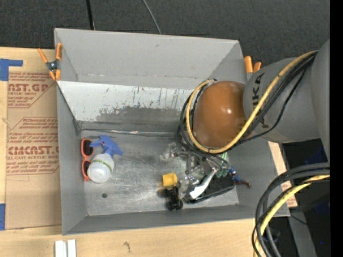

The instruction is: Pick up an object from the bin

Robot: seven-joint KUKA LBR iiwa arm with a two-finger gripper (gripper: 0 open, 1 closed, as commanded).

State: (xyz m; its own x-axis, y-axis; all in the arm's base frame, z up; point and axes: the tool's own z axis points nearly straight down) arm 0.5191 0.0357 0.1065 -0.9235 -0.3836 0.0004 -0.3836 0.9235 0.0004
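gripper point(199, 179) low in lower-right corner of grey metal bin point(134, 52), over flat black gadget with white strip point(215, 188) | fingers: cannot tell if apart or together | small yellow block point(169, 180) just beside | white blue-trigger spray bottle point(101, 166) by left edge

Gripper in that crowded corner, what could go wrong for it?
1. The gripper is right at a small heap. A yellow block, a small black piece and a flat black thing lie close together, so it might catch two at once or just push them aside.
2. The heap lies near the bin's front wall, so the gripper could bump the metal.
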